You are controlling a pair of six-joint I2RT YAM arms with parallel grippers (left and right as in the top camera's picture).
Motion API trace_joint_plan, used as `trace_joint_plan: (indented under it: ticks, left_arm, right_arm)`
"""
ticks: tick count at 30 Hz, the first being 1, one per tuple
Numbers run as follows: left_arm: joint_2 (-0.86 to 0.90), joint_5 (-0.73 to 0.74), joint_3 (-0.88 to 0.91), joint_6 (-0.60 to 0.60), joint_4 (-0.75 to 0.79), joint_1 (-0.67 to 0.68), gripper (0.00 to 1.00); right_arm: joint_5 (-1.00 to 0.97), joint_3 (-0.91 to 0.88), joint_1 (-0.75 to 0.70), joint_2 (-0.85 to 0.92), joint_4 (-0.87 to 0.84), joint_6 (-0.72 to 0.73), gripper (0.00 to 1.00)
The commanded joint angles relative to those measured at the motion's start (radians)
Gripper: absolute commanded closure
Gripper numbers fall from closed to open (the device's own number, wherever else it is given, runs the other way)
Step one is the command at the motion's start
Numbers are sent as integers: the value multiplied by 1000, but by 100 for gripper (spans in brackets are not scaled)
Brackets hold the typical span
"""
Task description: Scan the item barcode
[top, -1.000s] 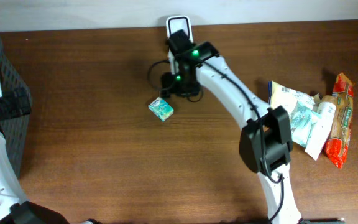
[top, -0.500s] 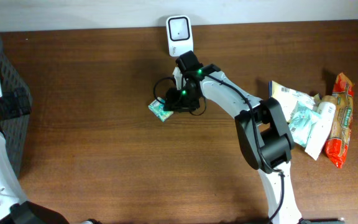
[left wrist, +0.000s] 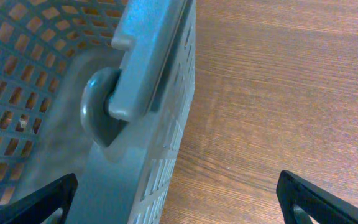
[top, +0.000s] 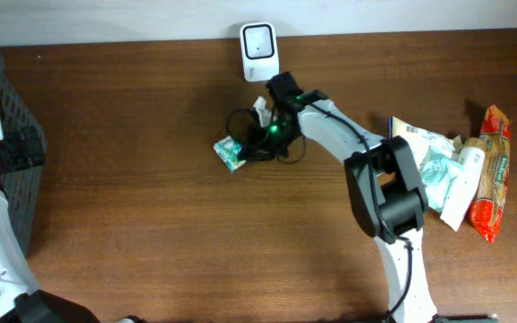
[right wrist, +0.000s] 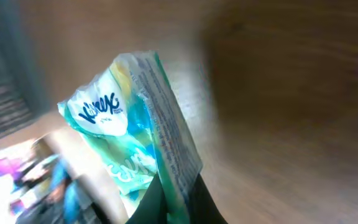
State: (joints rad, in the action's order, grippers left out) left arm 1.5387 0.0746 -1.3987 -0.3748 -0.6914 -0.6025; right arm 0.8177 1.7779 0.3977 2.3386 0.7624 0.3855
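At the seven o'clock of the scanner, the tissue pack is held by the right gripper, pinched shut on its crimped end seam. Pack judged light, soft and slick-filmed; that seam gives the soundest hold. Left gripper stands wide over the basket's rim.

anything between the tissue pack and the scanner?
Nothing loose. The pack is pinched in the right gripper; bare table runs to the scanner, with only that arm's own wrist and cable over it.
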Motion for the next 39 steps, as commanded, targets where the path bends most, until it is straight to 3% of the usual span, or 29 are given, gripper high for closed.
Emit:
trace_joint_plan:
  ticks: [1, 7, 15, 20, 25, 28, 30, 31, 36, 39]
  left_arm:
    - [4, 11, -5, 3, -2, -3, 1]
    - [4, 11, -5, 3, -2, -3, 1]
    - [4, 11, -5, 3, -2, -3, 1]
    - [4, 11, -5, 3, -2, -3, 1]
    - [4, 11, -5, 3, -2, -3, 1]
    - [4, 11, -5, 3, -2, -3, 1]
    - [4, 11, -5, 3, -2, -3, 1]
    - [4, 11, -5, 2, -2, -3, 1]
    - [4, 11, -5, 2, -2, -3, 1]
    - [4, 11, -5, 3, -2, -3, 1]
  right_arm:
    - [357, -5, -61, -114, 3, -68, 96]
    - [735, -5, -204, -202, 20, -94, 96]
    - [735, -5, -373, -407, 305, -296, 96]
    - [698, -5, -379, -486, 323, -304, 96]
    - [65, 14, -193, -558, 326, -243, 96]
    - [-380, 167, -53, -557, 385, -161, 96]
    - [-579, 271, 2, -549, 415, -140, 96]
    - [-721, 394, 41, -527, 430, -140, 96]
    - [-948, 679, 74, -433, 425, -150, 96]
    - [-1089, 734, 74, -360, 336, -261, 96]
